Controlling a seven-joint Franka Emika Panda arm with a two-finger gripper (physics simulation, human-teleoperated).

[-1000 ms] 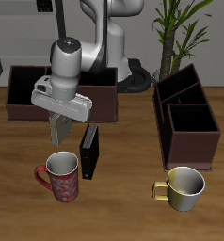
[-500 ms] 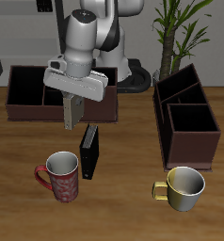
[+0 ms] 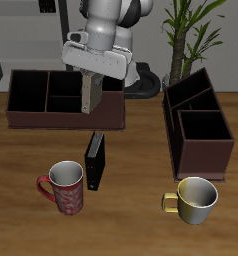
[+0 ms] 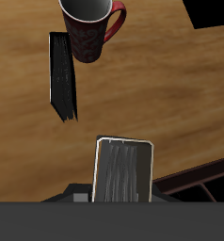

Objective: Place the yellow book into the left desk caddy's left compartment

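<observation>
Grey-tan thin hardcover, the yellow book [image 3: 90, 94], hangs upright in the two-finger gripper [image 3: 91, 98], lifted clear of the wooden table [image 3: 141, 200].

Fingers are mostly hidden behind the cover in both views; the pincer is narrowed onto the book, whose upper part is lost under the gripper body. Wrist view shows the book [image 4: 123, 170] as a dull, slightly glossy panel with a paler rim; no title or lettering can be made out. It hangs in front of the dark maroon-brown caddy seen broadside [image 3: 31, 95], at the table's back. The left desk caddy [image 3: 196, 125], a like box seen end-on, stands well apart beside a potted plant [image 3: 186, 30]. Below the gripper stands a black book [image 3: 95, 160], beside a red patterned mug [image 3: 65, 187]; a yellow-cream mug [image 3: 194, 199] sits nearer the front edge. No readable writing anywhere.
</observation>
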